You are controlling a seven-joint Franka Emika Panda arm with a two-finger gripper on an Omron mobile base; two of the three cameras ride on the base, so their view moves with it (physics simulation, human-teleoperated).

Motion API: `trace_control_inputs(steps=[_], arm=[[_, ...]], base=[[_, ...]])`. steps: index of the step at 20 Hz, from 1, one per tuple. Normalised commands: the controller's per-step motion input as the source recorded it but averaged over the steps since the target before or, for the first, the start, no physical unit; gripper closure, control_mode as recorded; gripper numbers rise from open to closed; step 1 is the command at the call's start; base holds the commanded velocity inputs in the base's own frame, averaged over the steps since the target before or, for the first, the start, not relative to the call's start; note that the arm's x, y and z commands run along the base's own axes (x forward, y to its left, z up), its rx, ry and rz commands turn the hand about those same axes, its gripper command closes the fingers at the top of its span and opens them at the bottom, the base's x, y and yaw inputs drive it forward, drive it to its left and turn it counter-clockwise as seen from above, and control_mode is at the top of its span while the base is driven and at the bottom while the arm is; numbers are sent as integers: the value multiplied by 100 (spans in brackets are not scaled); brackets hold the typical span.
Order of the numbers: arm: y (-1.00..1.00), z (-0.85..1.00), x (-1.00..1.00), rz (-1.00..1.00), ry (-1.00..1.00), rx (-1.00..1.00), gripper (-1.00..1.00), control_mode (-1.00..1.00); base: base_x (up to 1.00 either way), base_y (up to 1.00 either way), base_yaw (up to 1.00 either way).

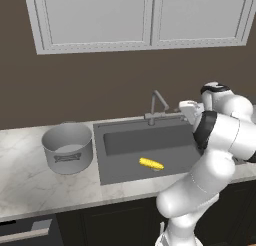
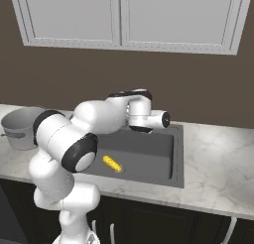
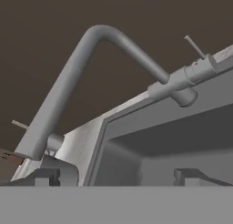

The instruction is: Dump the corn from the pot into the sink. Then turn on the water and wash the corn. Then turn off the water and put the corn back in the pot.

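Marble counter (image 1: 30, 180) wraps the dark sink (image 1: 120, 172); corn (image 1: 151, 164) lies loose on the basin floor toward the front edge, open floor all around it. Pot (image 1: 68, 148) sits upright on the counter just left of the sink rim. Gripper (image 3: 118, 176), jaws spread wide and holding nothing, hovers at the sink's back-right edge facing the faucet (image 3: 82, 73).
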Motion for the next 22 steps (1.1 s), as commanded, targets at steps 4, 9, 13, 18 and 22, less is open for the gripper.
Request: trace_control_inputs(steps=[4, 9, 13, 18, 22], arm=[[-4, -5, 29, 0, 0, 2, -100, -100], [-13, -9, 22, 0, 0, 0, -100, -100], [-6, -14, 19, 0, 0, 0, -100, -100], [0, -15, 19, 0, 0, 0, -100, -100], [0, -14, 16, 0, -4, 0, -100, -100]], base=[[0, 0, 0], [0, 0, 0], [0, 0, 0], [0, 0, 0], [0, 0, 0]])
